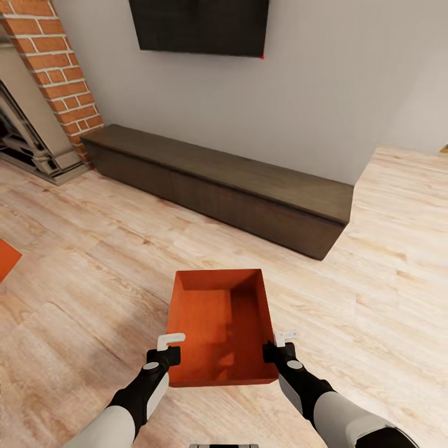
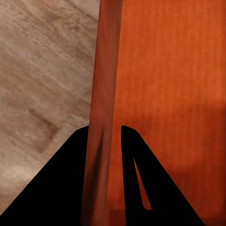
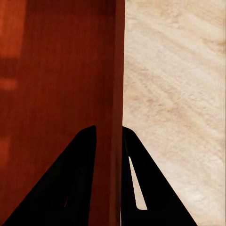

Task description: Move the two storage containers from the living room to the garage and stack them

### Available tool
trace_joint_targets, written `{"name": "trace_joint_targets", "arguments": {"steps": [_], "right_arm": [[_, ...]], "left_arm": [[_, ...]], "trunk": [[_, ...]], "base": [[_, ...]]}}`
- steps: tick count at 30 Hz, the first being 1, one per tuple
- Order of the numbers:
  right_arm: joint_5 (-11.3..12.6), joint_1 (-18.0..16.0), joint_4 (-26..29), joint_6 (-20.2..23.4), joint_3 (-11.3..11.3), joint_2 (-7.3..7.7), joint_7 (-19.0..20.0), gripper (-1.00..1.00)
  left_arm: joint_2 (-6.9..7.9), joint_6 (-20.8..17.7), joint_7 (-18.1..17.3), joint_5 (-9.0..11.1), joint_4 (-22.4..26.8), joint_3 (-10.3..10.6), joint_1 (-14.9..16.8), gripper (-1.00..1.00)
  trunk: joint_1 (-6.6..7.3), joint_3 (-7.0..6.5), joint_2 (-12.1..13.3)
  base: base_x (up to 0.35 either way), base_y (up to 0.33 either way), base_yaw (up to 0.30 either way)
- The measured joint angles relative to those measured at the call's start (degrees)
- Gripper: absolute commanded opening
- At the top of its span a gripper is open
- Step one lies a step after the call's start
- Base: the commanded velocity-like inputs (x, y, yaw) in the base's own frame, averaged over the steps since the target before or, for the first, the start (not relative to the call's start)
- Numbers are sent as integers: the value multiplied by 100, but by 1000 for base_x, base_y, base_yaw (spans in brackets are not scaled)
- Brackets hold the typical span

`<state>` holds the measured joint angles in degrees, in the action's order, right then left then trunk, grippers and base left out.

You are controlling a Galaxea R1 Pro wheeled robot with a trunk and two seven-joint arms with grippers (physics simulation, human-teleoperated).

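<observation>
Item: one storage container [image 1: 221,326], my left gripper [image 1: 167,348] and right gripper [image 1: 279,346] each pinching a side wall, over wood-plank floor [image 1: 93,261].

second container [image 1: 7,258] cropped, fireplace [image 1: 25,134] cropped

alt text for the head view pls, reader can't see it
Both claws, left and right, grip opposite side walls of an open, empty orange-red storage container over a light wood-plank floor. Beyond stand a long dark-brown bench, a brick fireplace and a wall TV.
</observation>
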<state>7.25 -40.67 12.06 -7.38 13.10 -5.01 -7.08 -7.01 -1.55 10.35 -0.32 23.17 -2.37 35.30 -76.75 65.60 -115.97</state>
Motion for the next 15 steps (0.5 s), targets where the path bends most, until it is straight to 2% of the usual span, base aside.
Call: {"name": "trace_joint_targets", "arguments": {"steps": [15], "right_arm": [[1, 0, -2, -4, 2, -5, -6, -100]], "left_arm": [[6, 0, -10, -2, 1, -3, 0, -100]], "trunk": [[330, -269, 602]], "base": [[0, 0, 0]]}}
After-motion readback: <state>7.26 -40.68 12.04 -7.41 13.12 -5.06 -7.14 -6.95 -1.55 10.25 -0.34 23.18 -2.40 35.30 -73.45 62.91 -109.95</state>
